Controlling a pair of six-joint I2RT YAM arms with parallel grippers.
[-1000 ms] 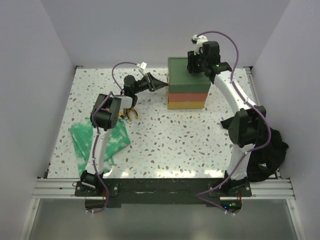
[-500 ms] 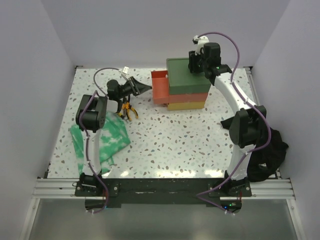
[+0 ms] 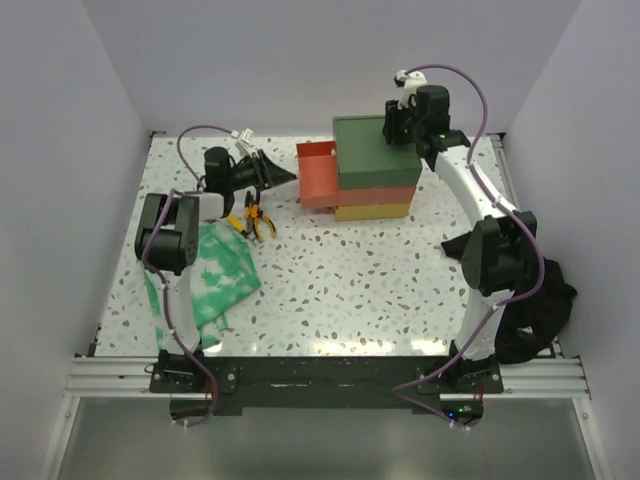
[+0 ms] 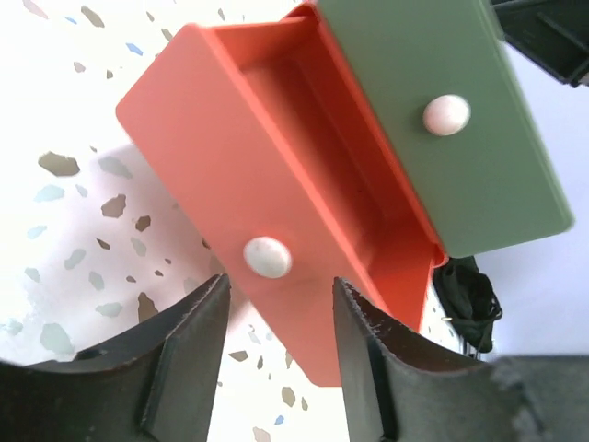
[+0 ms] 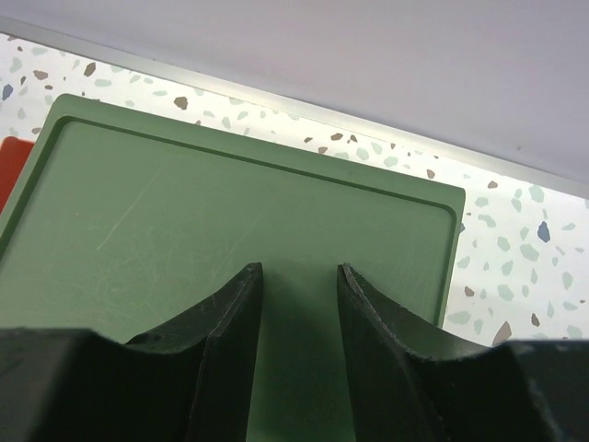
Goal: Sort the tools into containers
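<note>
Both left fingers [image 4: 184,359] face the open red drawer [image 4: 212,157], elbow [image 3: 165,235] raised.

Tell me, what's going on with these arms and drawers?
Two robot arms are working at a drawer stack. The red-orange middle drawer stands pulled out and looks empty; the left arm has open jaws just off the drawer's white knob. The right arm hangs its jaws over the stack's green top. Orange-handled pliers lie on the table, not yet put away.
</note>
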